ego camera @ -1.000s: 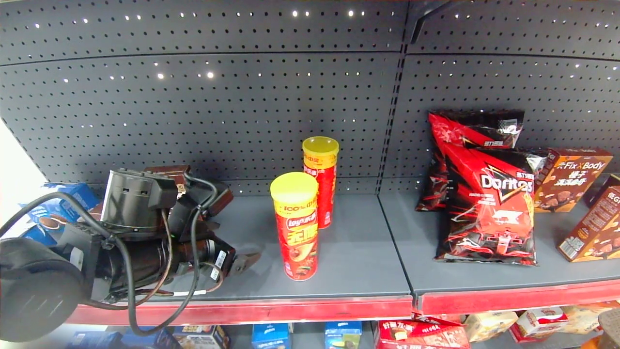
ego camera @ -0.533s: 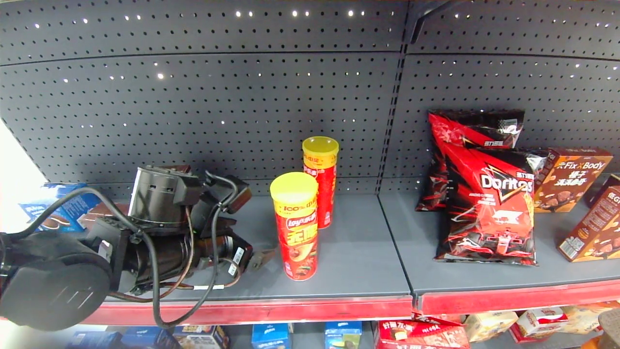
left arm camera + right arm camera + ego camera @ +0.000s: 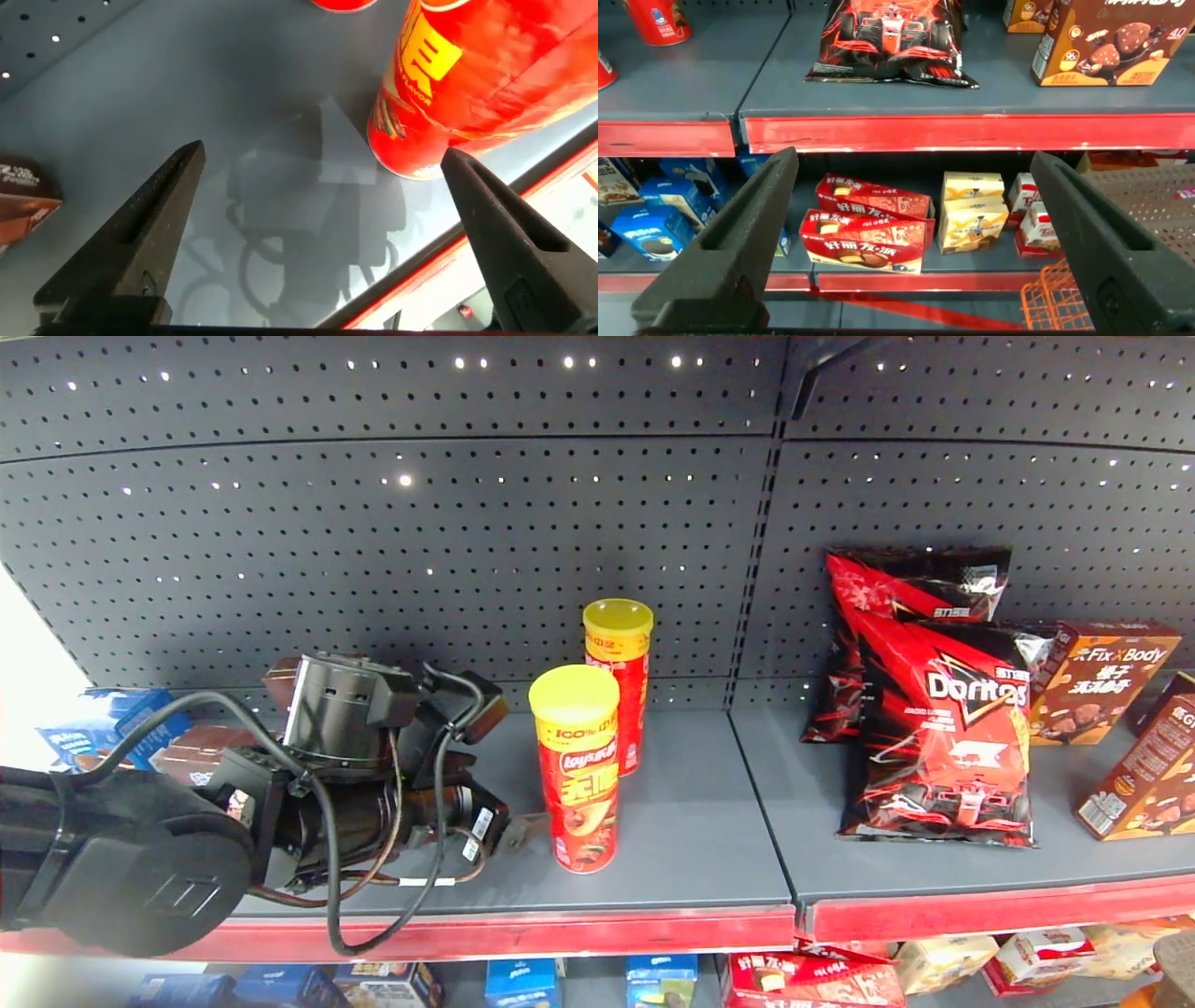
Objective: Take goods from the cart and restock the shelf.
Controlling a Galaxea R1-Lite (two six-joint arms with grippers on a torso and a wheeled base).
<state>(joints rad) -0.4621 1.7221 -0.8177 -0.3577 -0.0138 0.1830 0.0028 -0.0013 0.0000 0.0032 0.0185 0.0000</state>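
Note:
Two red chip cans with yellow lids stand on the grey shelf point(image 3: 691, 821): a front can point(image 3: 579, 770) and a rear can point(image 3: 617, 686) by the pegboard. My left gripper point(image 3: 523, 829) lies low on the shelf just left of the front can, one fingertip against its lower side. In the left wrist view the left gripper point(image 3: 322, 154) is open with bare shelf between its fingers, and the front can point(image 3: 467, 75) is beside one finger. My right gripper point(image 3: 913, 157) hangs open and holds nothing, below and in front of the shelf's red edge point(image 3: 971, 131).
Red chip bags point(image 3: 943, 747) and brown snack boxes point(image 3: 1102, 681) fill the shelf's right side. Blue cookie boxes point(image 3: 112, 719) sit at far left behind my arm. The lower shelf holds red boxes point(image 3: 868, 224) and pale boxes point(image 3: 971, 219). An orange wire basket point(image 3: 1060, 294) is below.
My left arm has slid right along the shelf up to the front can. The front can has shifted slightly right and leans a little.

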